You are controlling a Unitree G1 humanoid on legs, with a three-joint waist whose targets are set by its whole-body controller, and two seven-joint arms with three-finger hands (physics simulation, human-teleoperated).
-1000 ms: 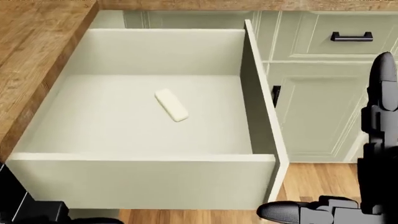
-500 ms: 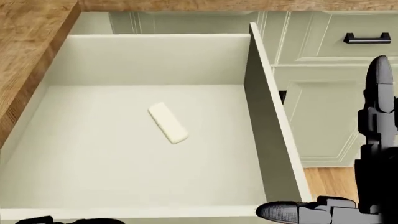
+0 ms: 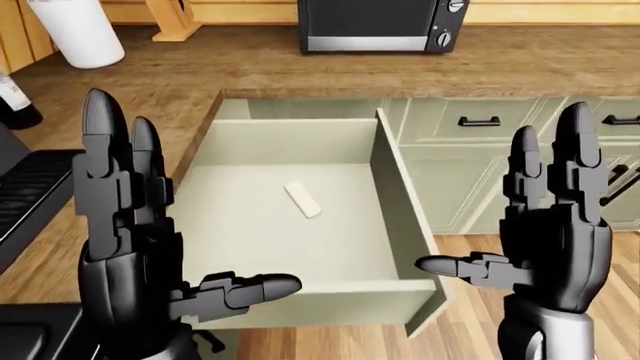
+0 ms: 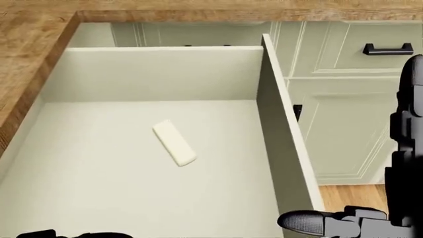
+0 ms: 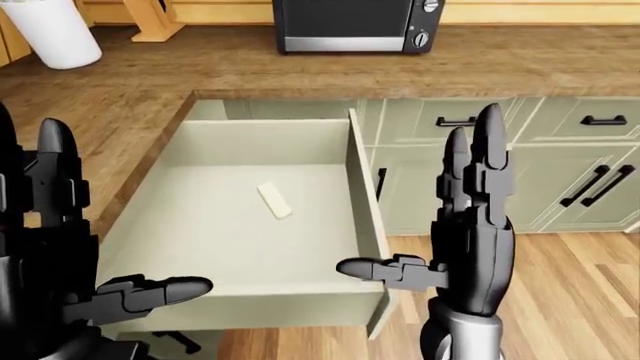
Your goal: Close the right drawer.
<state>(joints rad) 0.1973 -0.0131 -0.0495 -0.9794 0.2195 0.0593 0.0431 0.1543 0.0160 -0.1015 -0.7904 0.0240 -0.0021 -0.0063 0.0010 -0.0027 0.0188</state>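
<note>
Pale cream-green all over, the drawer (image 3: 300,225) stands pulled far out from under the wooden counter (image 3: 300,71), wide open, its front panel at the bottom of the left-eye view. On the drawer's floor, near the middle, lies a small whitish bar (image 3: 303,200), angled and well apart from every wall.

The left hand (image 3: 135,247) is raised at the drawer's lower left corner, two fingers straight up, thumb stretched sideways across the front panel. Spread wide, holding nothing. I cannot tell whether the thumb touches the panel.

The right hand (image 5: 470,240) is up just right of the drawer's right wall, fingers upright, thumb aimed at the front corner. It is splayed too, nothing gripped, and contact with the corner is unclear.

Beyond the drawer on the counter sits a dark microwave (image 3: 385,24), and up to the drawer's left stands a white cylinder (image 3: 78,31). To the drawer's right run cabinets with black handles (image 5: 600,184), above wood flooring (image 5: 570,300).
</note>
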